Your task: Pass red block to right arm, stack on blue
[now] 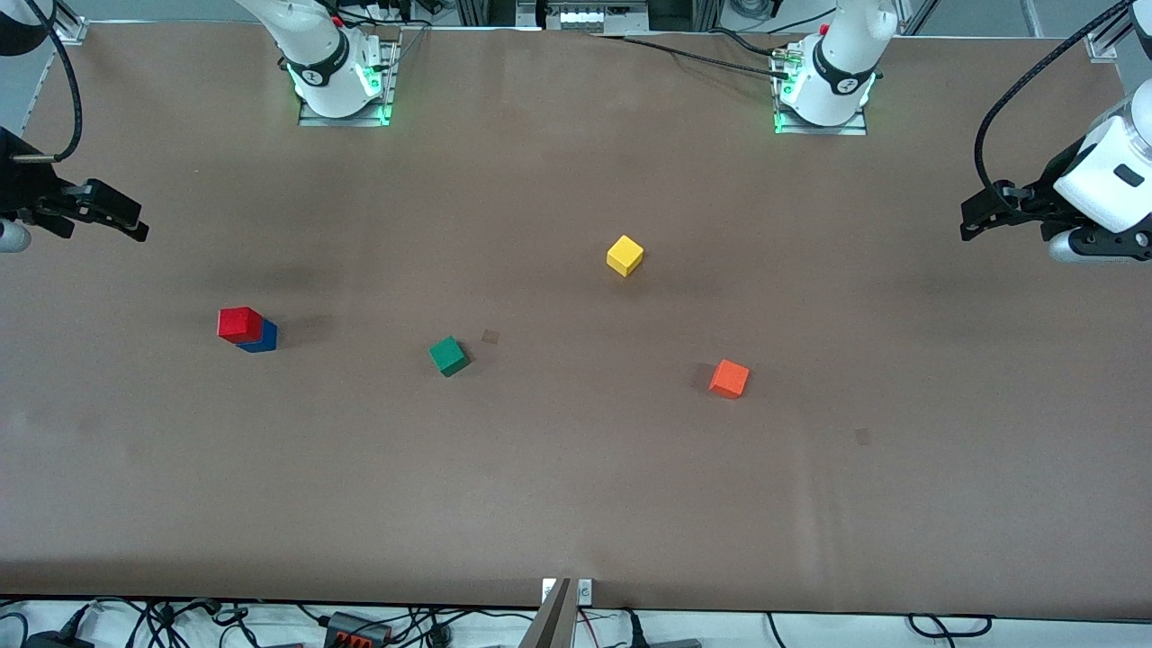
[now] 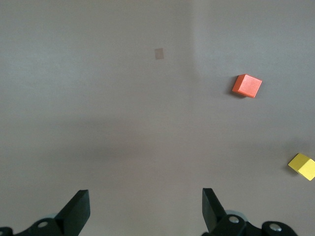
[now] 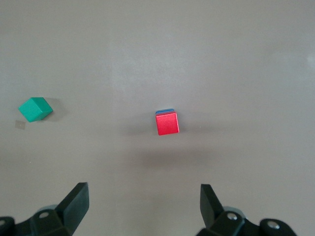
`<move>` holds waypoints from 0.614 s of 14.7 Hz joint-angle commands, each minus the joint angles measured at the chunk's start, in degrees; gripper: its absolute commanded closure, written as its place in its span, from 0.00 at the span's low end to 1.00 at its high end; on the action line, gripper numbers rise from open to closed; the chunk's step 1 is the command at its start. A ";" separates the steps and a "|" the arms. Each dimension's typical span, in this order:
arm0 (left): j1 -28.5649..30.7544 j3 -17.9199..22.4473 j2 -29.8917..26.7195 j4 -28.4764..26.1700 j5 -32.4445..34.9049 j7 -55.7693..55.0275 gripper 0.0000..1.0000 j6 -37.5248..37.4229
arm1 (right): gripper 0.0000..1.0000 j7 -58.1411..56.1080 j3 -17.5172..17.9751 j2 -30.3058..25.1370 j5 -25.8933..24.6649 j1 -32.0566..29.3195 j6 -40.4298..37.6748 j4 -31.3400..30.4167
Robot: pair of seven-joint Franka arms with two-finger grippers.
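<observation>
The red block (image 1: 239, 323) sits on the blue (image 1: 262, 339) toward the right arm's end of the table, slightly offset (a nudge could topple it). Both the right gripper (image 3: 142, 209) and left gripper (image 2: 145, 211) hang spread and empty, well apart from the stack.

Mostly hidden: blue block (image 1: 264, 339), covered by red block (image 1: 239, 323) sitting on top (only a thin blue edge (image 3: 165, 111) peeking out in the right wrist view). Cut off at the picture's edge: yellow block (image 2: 302, 166) in the left wrist view. Cut off at the front view's sides too: left gripper (image 1: 970, 222) arm and right gripper (image 1: 135, 227) arm.
</observation>
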 commanded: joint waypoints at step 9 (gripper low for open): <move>0.08 -0.27 -1.27 -0.59 -0.39 -0.47 0.00 -0.55 | 0.00 -0.05 0.20 0.40 -0.43 -0.07 -0.51 1.88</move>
